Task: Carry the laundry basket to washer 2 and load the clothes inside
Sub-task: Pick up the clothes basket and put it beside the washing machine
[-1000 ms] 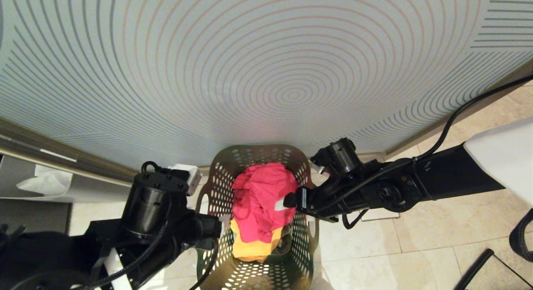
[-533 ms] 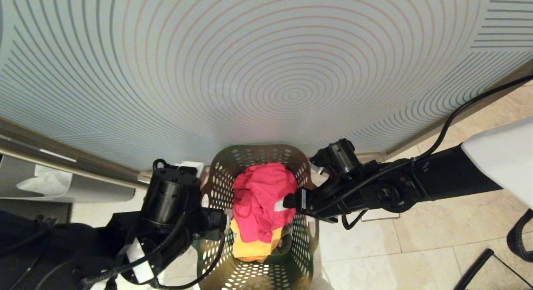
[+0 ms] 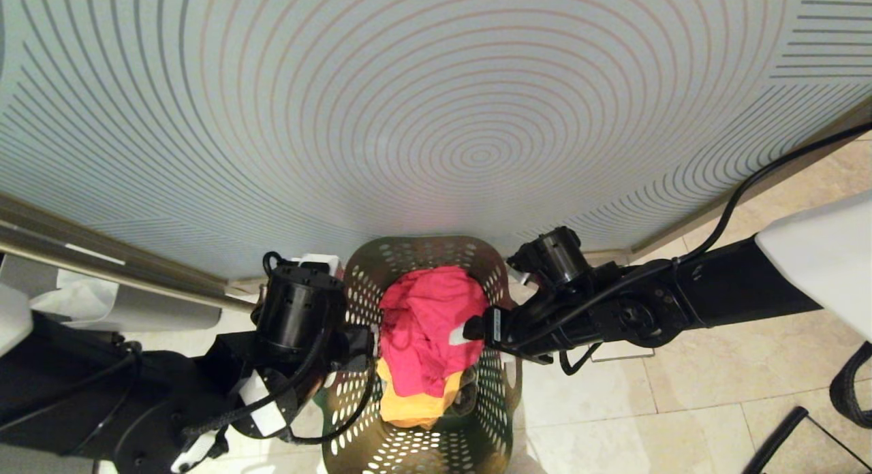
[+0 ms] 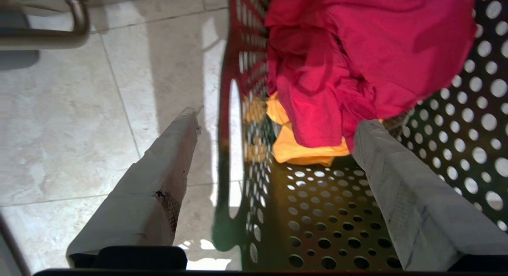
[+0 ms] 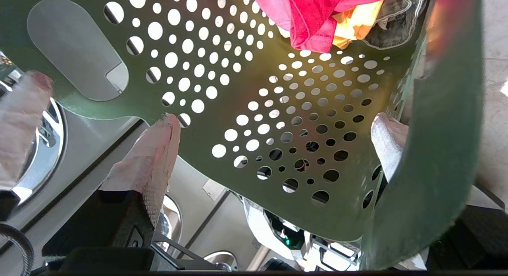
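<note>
Left gripper (image 4: 274,127) fingers spread wide astride the left wall of the green perforated plastic laundry basket (image 3: 492,419), right gripper (image 5: 274,125) fingers likewise wide astride its right wall, neither clamped; basket on beige tiled floor (image 3: 681,399), containing crumpled pink garment (image 3: 429,331) over yellow garment (image 3: 409,406).

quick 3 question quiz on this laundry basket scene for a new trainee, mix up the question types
1. True or false: the left gripper is open, with one finger outside the basket wall and one inside.
2. Which garment lies on top in the basket? A) the pink one B) the yellow one C) a blue one
3. Fill in: the right gripper straddles the basket's ____.

Key: 1 true; 2 A; 3 wall (one finger each side, open).
</note>
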You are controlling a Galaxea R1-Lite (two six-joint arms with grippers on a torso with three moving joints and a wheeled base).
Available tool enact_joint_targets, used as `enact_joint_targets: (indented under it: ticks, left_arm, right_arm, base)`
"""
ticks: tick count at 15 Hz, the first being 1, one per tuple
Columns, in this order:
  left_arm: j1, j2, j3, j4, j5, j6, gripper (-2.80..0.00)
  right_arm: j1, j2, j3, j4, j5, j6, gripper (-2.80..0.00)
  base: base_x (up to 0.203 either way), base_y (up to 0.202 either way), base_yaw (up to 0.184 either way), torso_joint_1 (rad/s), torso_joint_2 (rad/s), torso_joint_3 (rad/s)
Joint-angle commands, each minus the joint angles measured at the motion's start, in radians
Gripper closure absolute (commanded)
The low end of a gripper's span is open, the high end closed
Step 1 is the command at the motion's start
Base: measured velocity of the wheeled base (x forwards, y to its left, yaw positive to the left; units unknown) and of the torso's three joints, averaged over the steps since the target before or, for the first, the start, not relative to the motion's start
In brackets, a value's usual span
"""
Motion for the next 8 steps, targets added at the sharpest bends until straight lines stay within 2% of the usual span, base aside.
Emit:
enact_joint_targets:
  ticks: [1,5,8]
  left_arm:
    - [0.004,-0.007,0.004,-0.003,0.013,0.010,-2.80]
    - [0.050,-0.007,0.002,-0.003,0.017,0.028,-2.80]
    - [0.096,0.007,0.011,-0.004,-0.009,0.034,-2.80]
  right_arm:
    - [0.000,0.000,-0.002,-0.001,0.002,0.004,-2.80]
    - [0.000,-0.002,0.002,-0.001,0.002,0.004,-2.80]
    - [0.000,-0.002,0.001,-0.001,0.002,0.004,-2.80]
  base:
    - [0.000,0.000,0.000,0.000,0.00,0.000]
    - [0.000,0.000,0.000,0.000,0.00,0.000]
    - [0.000,0.000,0.000,0.000,0.00,0.000]
